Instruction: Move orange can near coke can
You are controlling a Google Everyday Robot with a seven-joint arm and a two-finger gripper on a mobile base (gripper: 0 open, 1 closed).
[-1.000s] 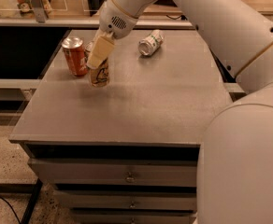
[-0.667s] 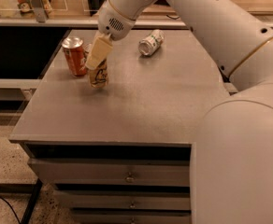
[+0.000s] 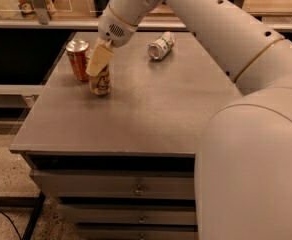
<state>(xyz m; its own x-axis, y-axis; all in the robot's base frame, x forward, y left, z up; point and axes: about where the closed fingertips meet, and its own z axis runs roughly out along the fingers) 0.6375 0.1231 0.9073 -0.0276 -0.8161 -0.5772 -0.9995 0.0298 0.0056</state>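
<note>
At the front, below the tabletop, drawers (image 3: 136, 186) with small metal pulls run across, and the robot's bulky white arm (image 3: 256, 149) fills the lower right. Beyond that lies the grey table (image 3: 151, 114). Toward its far left stands the orange can (image 3: 101, 82), leaning slightly, its base on the tabletop. The gripper (image 3: 98, 63) comes down on it from above, its cream fingers (image 3: 96, 64) opening around the can's upper part and hiding the top. Just beside it, to the left and a little farther back, the coke can (image 3: 77, 60) stands upright; the two are close but apart. Farther back, right of the gripper, a silver can (image 3: 161, 45) lies on its side. Behind the table runs a shelf (image 3: 61, 23).
</note>
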